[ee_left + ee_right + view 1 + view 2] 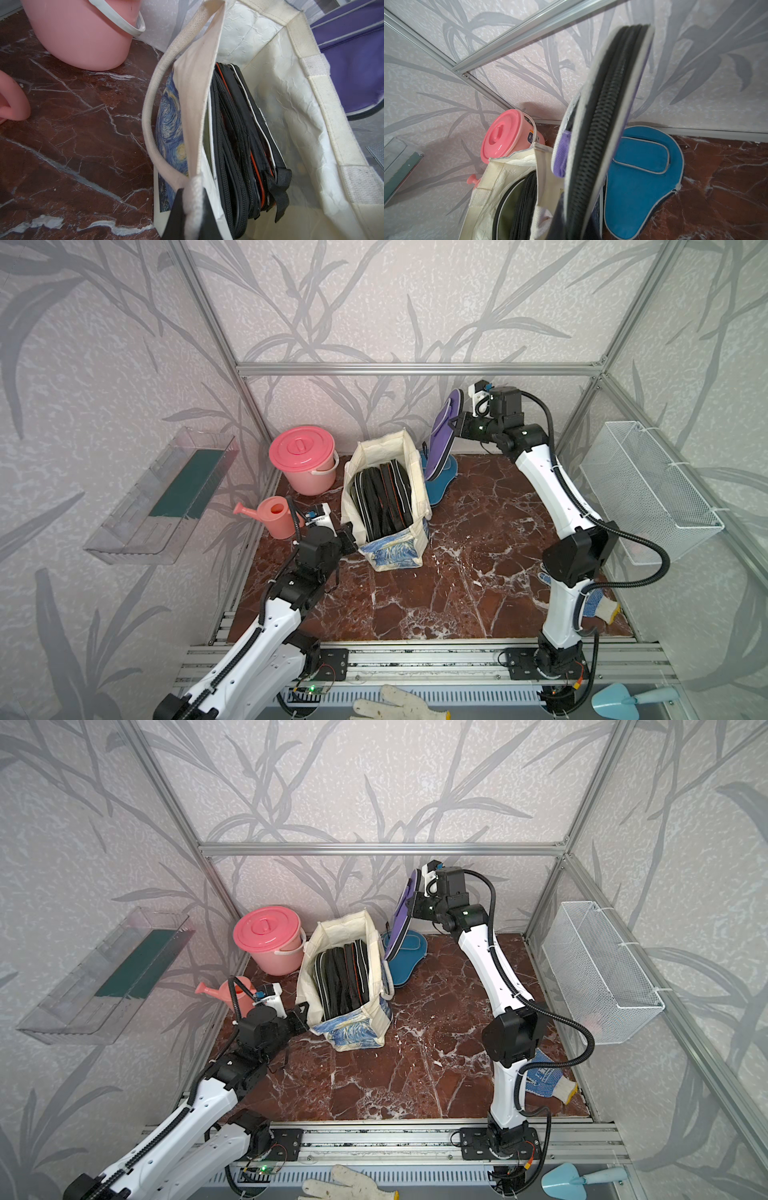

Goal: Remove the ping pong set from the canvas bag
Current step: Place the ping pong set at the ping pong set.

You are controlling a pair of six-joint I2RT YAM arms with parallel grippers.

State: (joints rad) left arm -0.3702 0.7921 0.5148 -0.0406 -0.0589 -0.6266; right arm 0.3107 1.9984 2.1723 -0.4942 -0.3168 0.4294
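Upright, cream canvas bag (395, 549) full of black-edged cases (380, 497), left claw (350, 536) clamping it, right claw (456, 425) gripping purple case (442, 443).

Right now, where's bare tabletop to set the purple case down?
Widest free patch: marble in front of the canvas bag, between left arm, right arm and front rail. Smaller: between teal case and right arm. Crowded: back left, pink bucket, watering can, bag.

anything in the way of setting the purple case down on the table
Yes: the teal case lies flat on the table right below the purple case, which the right gripper holds beside the bag.
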